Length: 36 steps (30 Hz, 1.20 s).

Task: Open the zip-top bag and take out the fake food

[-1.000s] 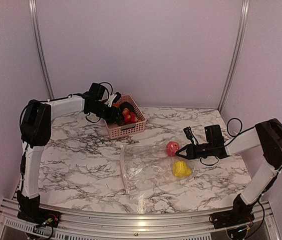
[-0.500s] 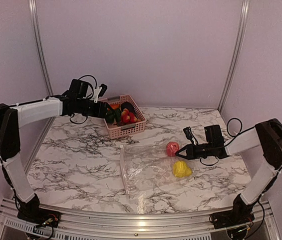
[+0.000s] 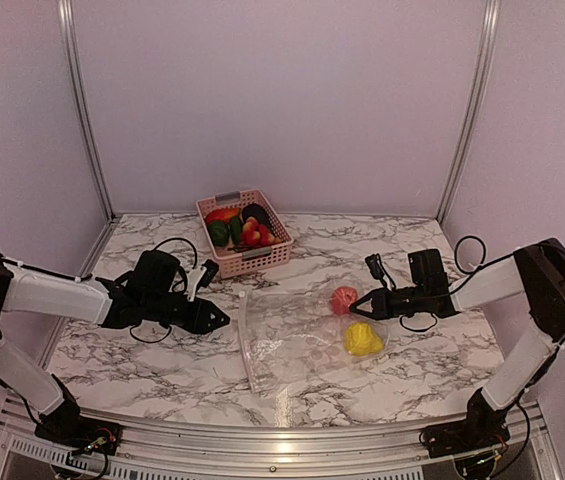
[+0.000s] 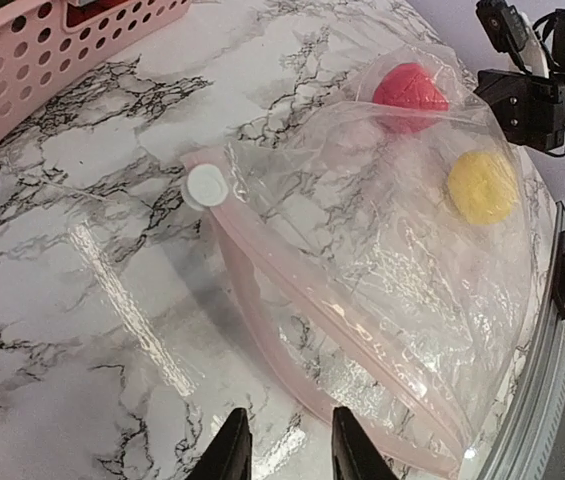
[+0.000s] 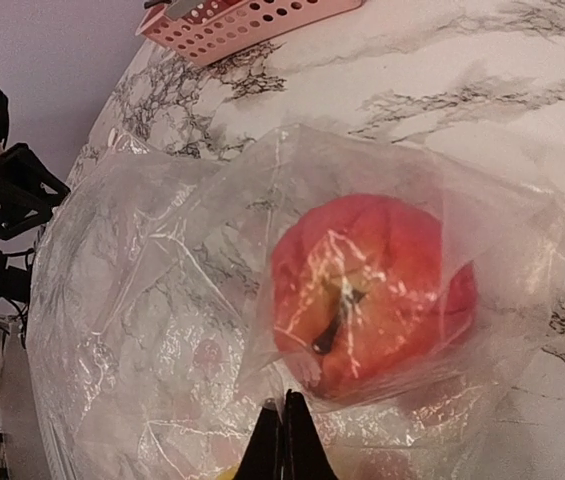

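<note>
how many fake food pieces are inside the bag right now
2. The pinkish-red round fruit lies at the end of the zip-top bag away from its zip strip, and the yellow lumpy fruit is beside it, nearer the arm bases. The clear plastic shows nothing else inside.

- The desk has a white marble pattern with dark veins.
- A pink slotted basket stands at its 12 o'clock edge, a little toward 11.
- A clear, crinkly bag lies flat just off centre toward 4 o'clock, just in front of the basket. Its zip strip faces 9 o'clock, with the white slider at the strip's 12 o'clock end.
</note>
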{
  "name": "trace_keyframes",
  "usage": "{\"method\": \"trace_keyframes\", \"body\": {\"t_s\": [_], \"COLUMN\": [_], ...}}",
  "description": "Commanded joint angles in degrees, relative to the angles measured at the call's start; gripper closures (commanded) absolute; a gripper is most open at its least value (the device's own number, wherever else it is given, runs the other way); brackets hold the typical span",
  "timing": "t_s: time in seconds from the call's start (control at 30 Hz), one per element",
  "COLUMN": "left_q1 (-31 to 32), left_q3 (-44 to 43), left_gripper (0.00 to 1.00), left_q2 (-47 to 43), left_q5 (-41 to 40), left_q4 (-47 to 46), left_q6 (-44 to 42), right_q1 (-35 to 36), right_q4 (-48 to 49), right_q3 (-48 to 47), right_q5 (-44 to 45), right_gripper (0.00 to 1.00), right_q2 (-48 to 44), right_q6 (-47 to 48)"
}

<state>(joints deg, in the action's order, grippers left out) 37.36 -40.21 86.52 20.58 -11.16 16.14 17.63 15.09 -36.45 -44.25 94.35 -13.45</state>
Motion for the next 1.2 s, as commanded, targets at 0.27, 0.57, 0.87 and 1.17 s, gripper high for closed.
{"method": "trace_keyframes", "body": {"t_s": [0.27,0.57,0.87,1.17], "left_q1": [7.2,8.5,8.7,8.9], "left_q3": [6.9,5.9,5.6,6.0], "left_gripper": [0.78,0.73,0.56,0.4], "left_q2": [9.7,19.3,27.6,30.2], "left_q5": [0.5,2.7,4.6,6.1], "left_q4": [-30.1,-47.2,-59.2,-64.5], "left_q6": [13.9,22.2,26.8,28.6], "right_q1": [4.2,7.4,10.9,12.9], "right_q4": [-2.0,-2.1,-3.3,-5.5], "right_q3": [-2.1,-2.7,-6.4,-7.5], "right_q5": [0.0,-0.9,-1.9,2.0], "right_gripper": [1.0,1.0,1.0,1.0], "right_q2": [-3.7,-6.8,-10.5,-8.0], "right_q6": [-0.5,-1.7,-3.6,-2.0]}}
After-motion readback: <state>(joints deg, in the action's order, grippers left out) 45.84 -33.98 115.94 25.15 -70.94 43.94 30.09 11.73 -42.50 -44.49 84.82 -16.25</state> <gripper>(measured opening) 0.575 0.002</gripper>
